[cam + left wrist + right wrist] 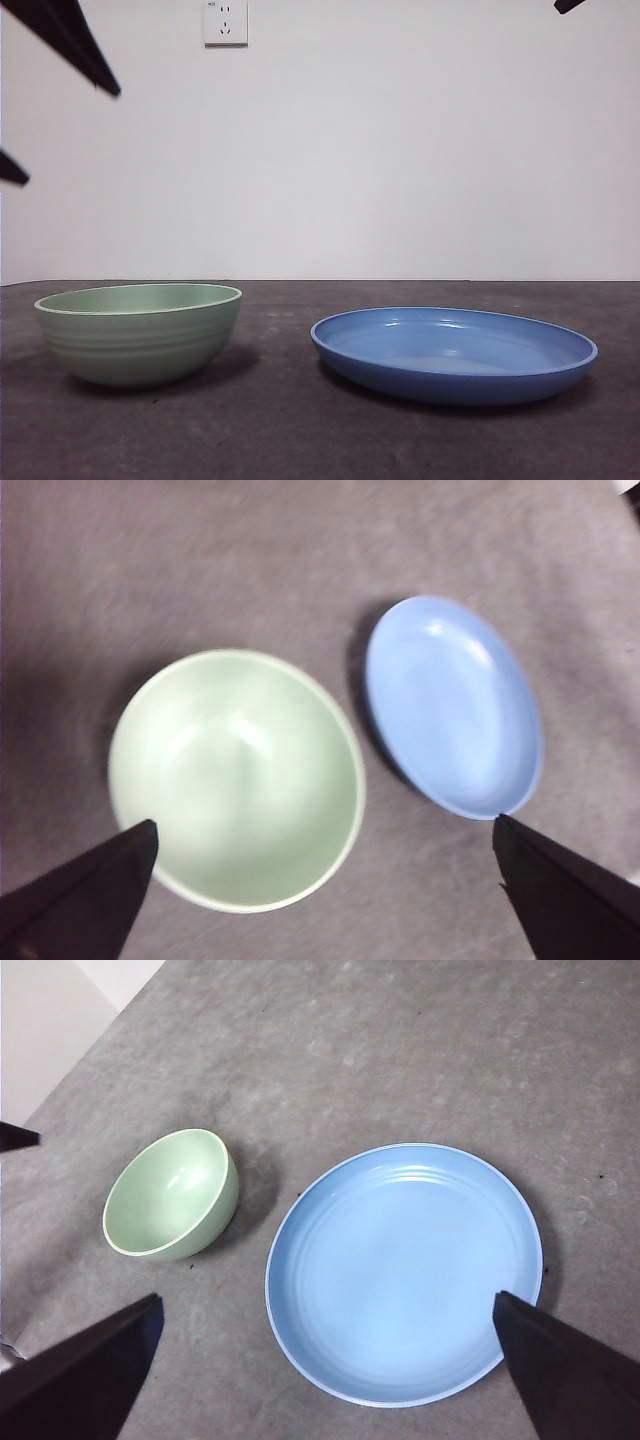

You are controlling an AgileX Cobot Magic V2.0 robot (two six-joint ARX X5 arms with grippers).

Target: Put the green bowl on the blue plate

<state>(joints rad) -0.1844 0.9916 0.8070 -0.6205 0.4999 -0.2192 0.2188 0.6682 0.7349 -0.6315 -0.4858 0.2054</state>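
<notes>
Your left gripper [325, 880] hangs wide open and empty above the green bowl [140, 333], which sits on the table at the blue plate's [453, 353] nine o'clock; your right gripper [325, 1360], equally wide open, holds nothing.

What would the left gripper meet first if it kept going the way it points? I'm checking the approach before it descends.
Probably the green bowl: the open left gripper looks down over it, nearer its rim than its middle. Depth is unclear.

Green bowl [236, 778] sits just beside blue plate [453, 706], apart, on grey table [250, 560]
</notes>
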